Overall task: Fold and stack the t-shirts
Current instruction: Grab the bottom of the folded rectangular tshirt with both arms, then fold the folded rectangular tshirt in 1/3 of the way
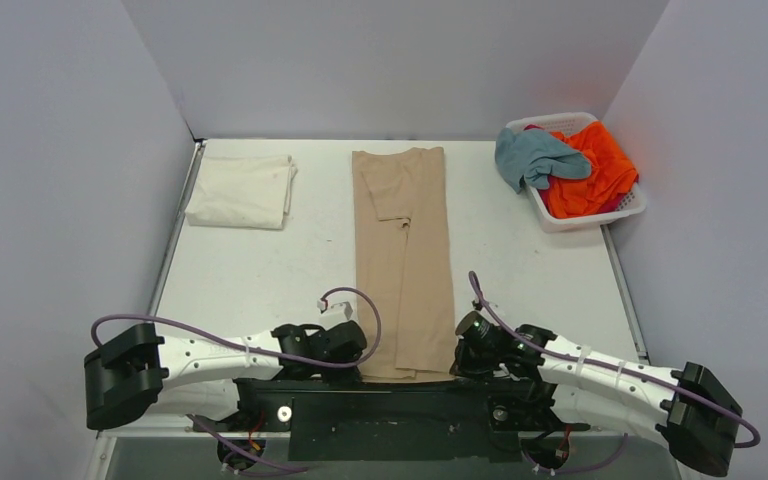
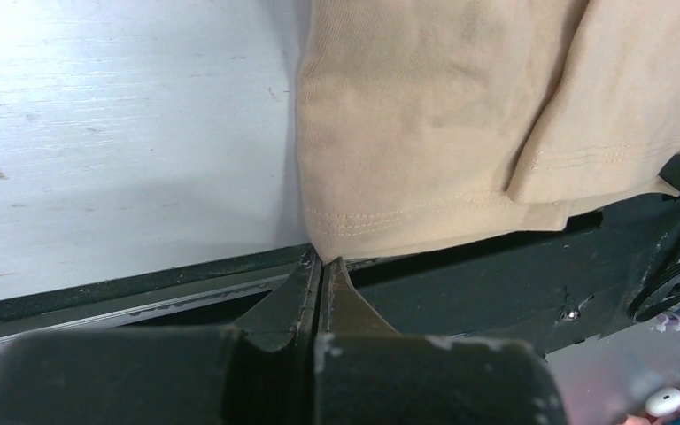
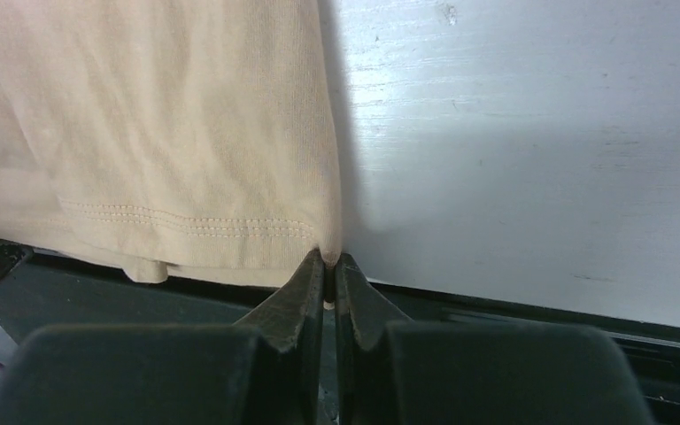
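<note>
The left gripper (image 2: pixel 323 262) is pinched closed on the near left hem corner of the tan t-shirt (image 1: pixel 405 260) — the right gripper (image 3: pixel 329 258) likewise on the near right corner.

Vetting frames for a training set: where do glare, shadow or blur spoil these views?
Left wrist: the table washes out to glare upper left, and the near fingers are soft while the tan t-shirt hem is sharp. Right wrist: the shirt shades the table beside it. Top external: even light, no blur.
</note>
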Robot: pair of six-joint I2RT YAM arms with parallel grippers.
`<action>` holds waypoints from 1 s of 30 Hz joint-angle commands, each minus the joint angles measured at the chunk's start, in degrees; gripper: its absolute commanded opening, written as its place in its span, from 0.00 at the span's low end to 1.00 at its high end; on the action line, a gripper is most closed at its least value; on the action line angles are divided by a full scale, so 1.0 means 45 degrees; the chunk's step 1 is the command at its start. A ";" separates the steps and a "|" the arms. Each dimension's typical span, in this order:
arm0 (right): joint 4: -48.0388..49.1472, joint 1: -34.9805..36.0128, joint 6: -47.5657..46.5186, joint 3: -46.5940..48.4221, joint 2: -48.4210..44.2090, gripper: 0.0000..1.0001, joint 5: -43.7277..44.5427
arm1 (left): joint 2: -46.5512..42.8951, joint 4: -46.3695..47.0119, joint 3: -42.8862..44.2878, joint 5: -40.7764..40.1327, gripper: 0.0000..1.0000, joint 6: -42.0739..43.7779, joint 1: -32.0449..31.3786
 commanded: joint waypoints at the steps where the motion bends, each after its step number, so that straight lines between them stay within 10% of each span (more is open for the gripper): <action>1: -0.0877 0.0084 0.0165 -0.0367 -0.0407 0.00 -0.0334 | -0.1204 0.0488 -0.0414 -0.0569 0.00 -0.0144 -0.0199; 16: -0.0198 -0.0123 0.0001 0.1021 -0.1657 0.00 -0.0257 | -0.4406 0.1928 -0.0814 -0.1716 0.00 0.0691 -0.0244; 30: -0.0469 -0.4065 -0.3840 0.6622 0.2850 0.00 -0.0095 | -0.0516 0.2523 0.3412 0.0912 0.00 0.5318 0.6187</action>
